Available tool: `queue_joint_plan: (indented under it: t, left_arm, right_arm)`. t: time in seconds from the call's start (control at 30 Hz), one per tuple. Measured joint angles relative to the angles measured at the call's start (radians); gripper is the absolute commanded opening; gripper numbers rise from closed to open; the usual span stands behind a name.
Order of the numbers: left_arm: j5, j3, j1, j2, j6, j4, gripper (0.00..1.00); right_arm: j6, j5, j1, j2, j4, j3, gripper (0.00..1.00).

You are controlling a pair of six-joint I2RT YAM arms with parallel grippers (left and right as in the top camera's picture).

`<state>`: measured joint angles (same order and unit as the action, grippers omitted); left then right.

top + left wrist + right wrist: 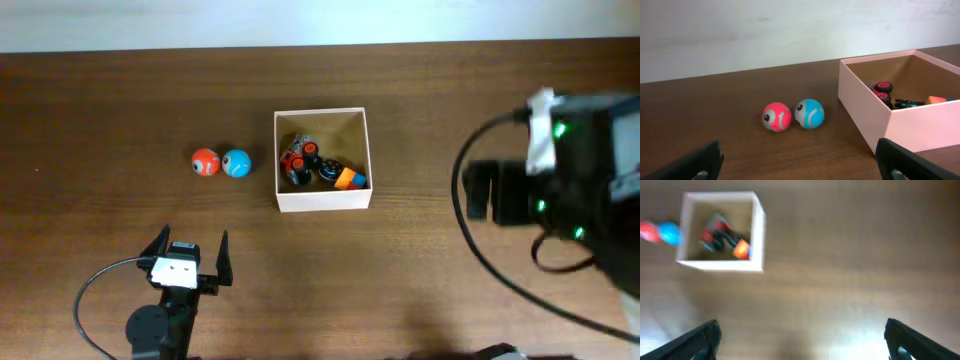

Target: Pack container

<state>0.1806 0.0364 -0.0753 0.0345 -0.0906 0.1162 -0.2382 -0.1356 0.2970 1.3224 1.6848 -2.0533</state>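
brown table [400, 285]; left pincer [195, 236], right pincer [801, 329] both wide open, empty.

So the square, shallow cardboard box with white outer walls and a tan-brown inside [325, 198] is sitting flat and upright on the dark wooden tabletop [450, 300], roughly in the middle, its sides lined up with the tabletop edges. The top's open. There's a little jumble of toys [300, 160] in it, red, black and orange bits, bunched toward the front wall.
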Motion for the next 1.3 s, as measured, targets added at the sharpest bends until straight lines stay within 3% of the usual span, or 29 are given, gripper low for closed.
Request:
queue_joint_plan:
  t: [0.27, 0.37, 0.5, 0.67, 0.8, 1.0, 1.3]
  left_arm:
    - [0.000, 0.000, 0.000, 0.000, 0.000, 0.000, 0.99]
    - [0.000, 0.000, 0.000, 0.000, 0.000, 0.000, 0.99]
    - [0.000, 0.000, 0.000, 0.000, 0.000, 0.000, 0.99]
    - [0.000, 0.000, 0.000, 0.000, 0.000, 0.000, 0.99]
    - [0.000, 0.000, 0.000, 0.000, 0.000, 0.000, 0.99]
    - [0.000, 0.000, 0.000, 0.000, 0.000, 0.000, 0.99]
    - [0.000, 0.000, 0.000, 0.000, 0.000, 0.000, 0.99]
  right_arm:
    - [-0.105, -0.068, -0.002, -0.203, -0.183, 0.559, 0.99]
    - [-0.115, -0.083, -0.069, -0.242, -0.214, 0.664, 0.99]
    - [-0.095, -0.077, -0.290, -0.250, -0.256, 0.698, 0.99]
    - [-0.012, 0.066, -0.614, -0.196, -0.344, 0.698, 0.99]
    - [0.006, 0.154, -0.758, -0.110, -0.356, 0.698, 0.99]
    - [0.010, 0.242, -0.858, 0.018, -0.364, 0.698, 0.99]
    - [0.011, 0.269, -0.860, 0.142, -0.381, 0.698, 0.99]
